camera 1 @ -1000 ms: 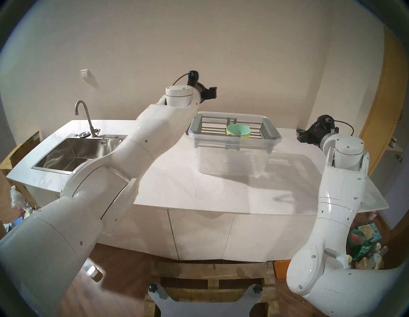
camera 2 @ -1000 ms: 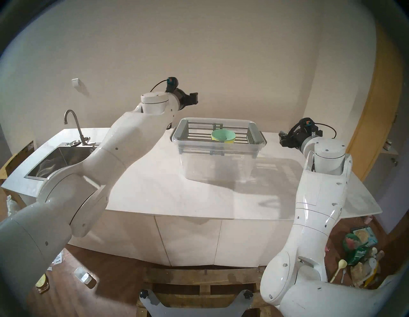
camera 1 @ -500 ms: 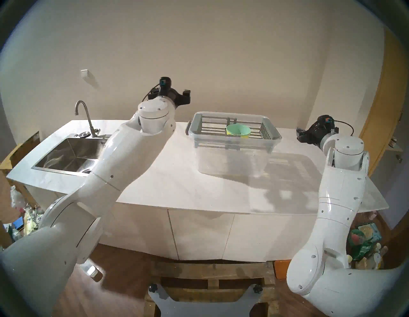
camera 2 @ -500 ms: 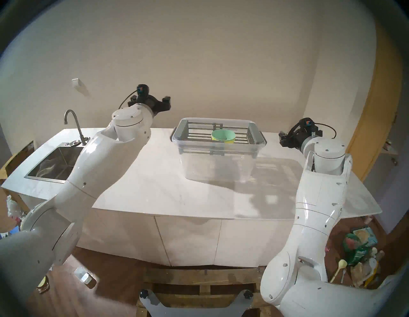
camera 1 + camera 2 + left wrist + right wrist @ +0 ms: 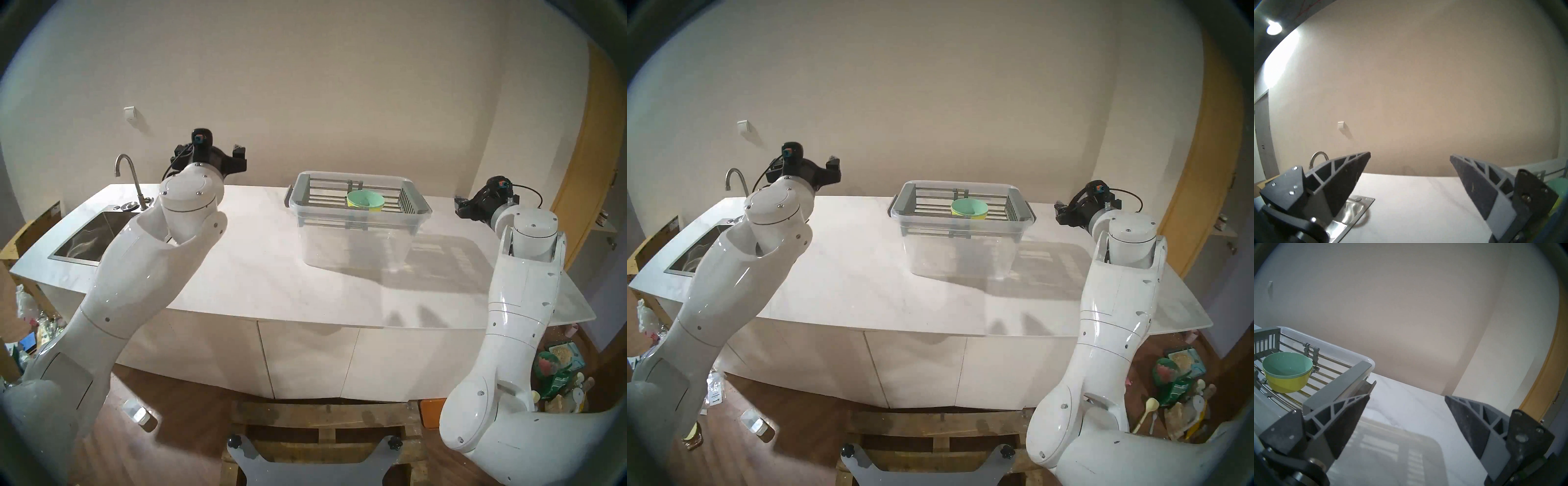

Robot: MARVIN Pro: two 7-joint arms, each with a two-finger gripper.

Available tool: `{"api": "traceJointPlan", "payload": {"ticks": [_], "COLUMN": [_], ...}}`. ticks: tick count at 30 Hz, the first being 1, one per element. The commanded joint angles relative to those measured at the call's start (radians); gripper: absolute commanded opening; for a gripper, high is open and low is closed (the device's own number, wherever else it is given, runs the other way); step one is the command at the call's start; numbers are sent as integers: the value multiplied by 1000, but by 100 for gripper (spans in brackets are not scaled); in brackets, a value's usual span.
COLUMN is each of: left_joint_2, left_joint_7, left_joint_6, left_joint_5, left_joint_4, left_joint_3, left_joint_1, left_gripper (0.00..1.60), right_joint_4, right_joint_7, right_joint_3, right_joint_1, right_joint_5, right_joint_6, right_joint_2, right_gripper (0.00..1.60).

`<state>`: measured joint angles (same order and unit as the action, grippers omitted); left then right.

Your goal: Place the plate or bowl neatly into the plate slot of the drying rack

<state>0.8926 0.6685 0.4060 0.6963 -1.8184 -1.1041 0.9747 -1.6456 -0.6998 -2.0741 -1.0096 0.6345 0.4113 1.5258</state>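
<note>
Nearest the robot, right of the clear plastic tub (image 5: 356, 237), the right gripper (image 5: 1407, 405) hangs spread and empty. Across the tub's rim lies the drying rack of steel rods with grey plastic ends (image 5: 356, 193); in its plate slot (image 5: 1325, 375) a mint-green bowl nested in a yellow bowl (image 5: 1288, 372) sits upright. They look light, stiff, slippery plastic; the rim seems the best hold. Far left of the tub, the left gripper (image 5: 1410, 157) is spread, empty.
</note>
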Motion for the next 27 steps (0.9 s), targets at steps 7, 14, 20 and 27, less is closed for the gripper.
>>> {"api": "traceJointPlan", "payload": {"ticks": [7,14,20,27], "left_joint_2": [-163,-177,-181,-183], "left_joint_7": [-114,-120,-122,-122], "left_joint_6": [-53,-66,-72,-75], "left_joint_5": [77,89,94,96], "left_joint_4": [-68,-69,-68,-68], "left_joint_3": [-74,-72,-71,-69], "left_joint_1": [150,156,155,154], "left_gripper": [160,160,160,160], "right_joint_4": [-30,-29,-29,-30], "right_joint_7": [6,5,6,6], "right_joint_3": [0,1,1,1], "right_joint_1": [19,19,19,19], "right_joint_5": [-10,-10,-11,-11], "right_joint_6": [-13,-12,-12,-12], "right_joint_2": [-1,-2,-2,-2], "right_gripper": [160,160,160,160]}}
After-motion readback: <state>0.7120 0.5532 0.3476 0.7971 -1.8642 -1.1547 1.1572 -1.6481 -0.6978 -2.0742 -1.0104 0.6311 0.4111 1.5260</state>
